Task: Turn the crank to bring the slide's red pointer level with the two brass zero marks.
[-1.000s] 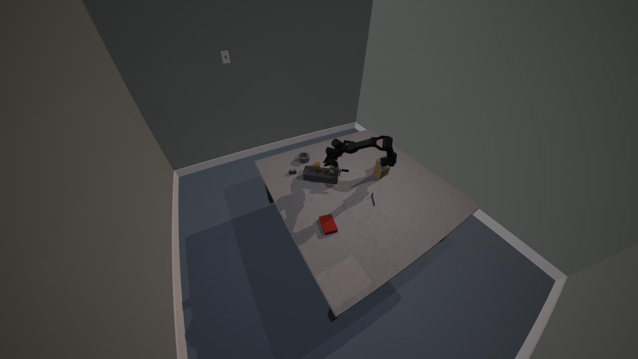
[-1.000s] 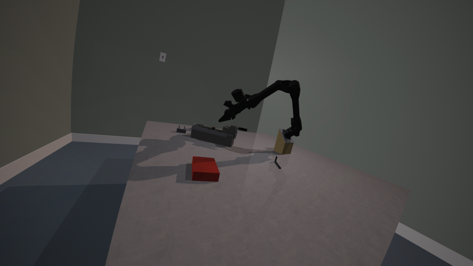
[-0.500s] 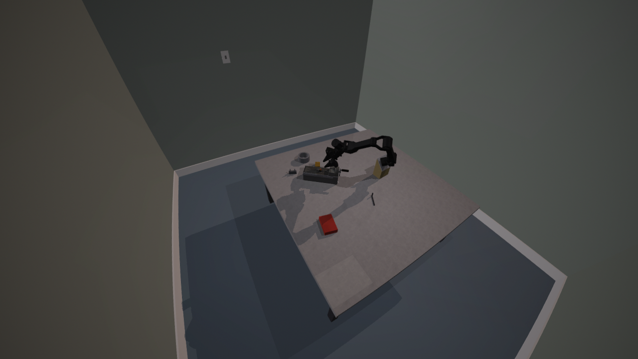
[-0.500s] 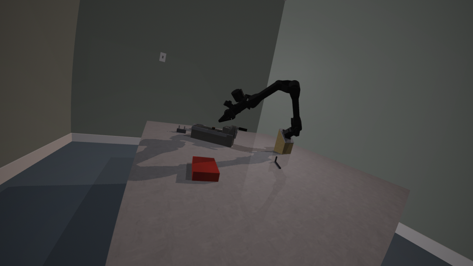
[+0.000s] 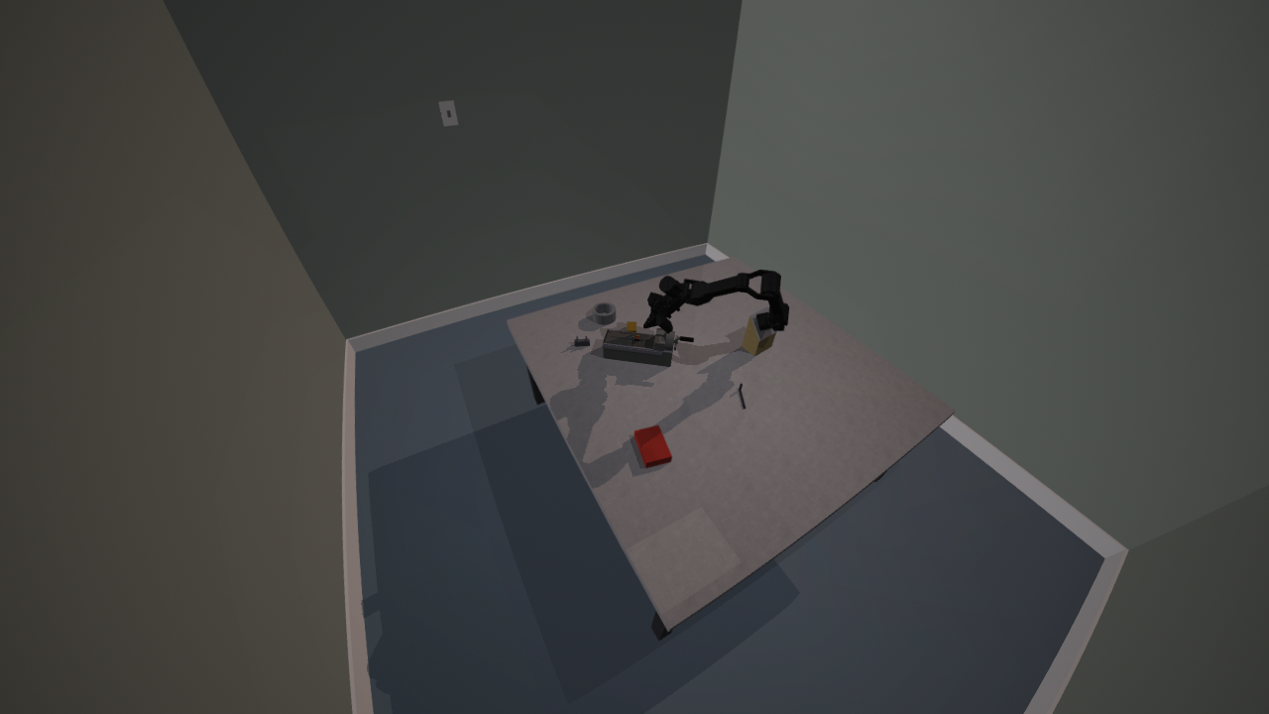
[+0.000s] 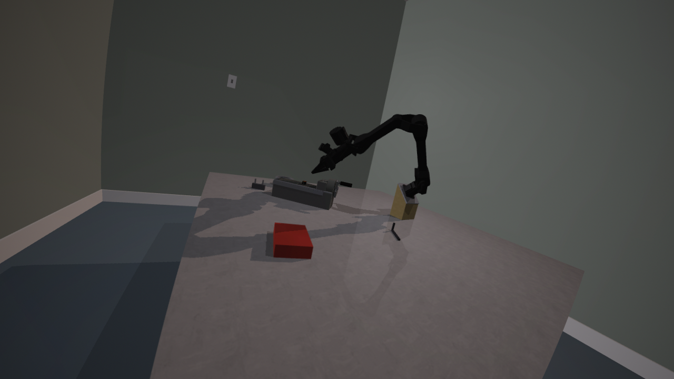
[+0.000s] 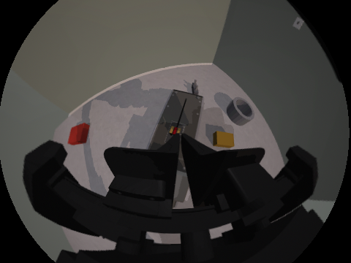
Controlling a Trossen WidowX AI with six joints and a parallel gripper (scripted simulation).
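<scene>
The black fingers are closed with nothing between them, raised above the long dark grey box-shaped machine on the pale grey surface. The slim black crank handle lies lower, beyond the machine's crank end, on the side toward the arm's yellow base block. The single arm would probably need to draw back and descend to reach it. The handle points outward from that end, its long axis roughly along the machine's length.

Red block; yellow block; black arm; red pointer; mottled pinkish-grey tabletop.
</scene>
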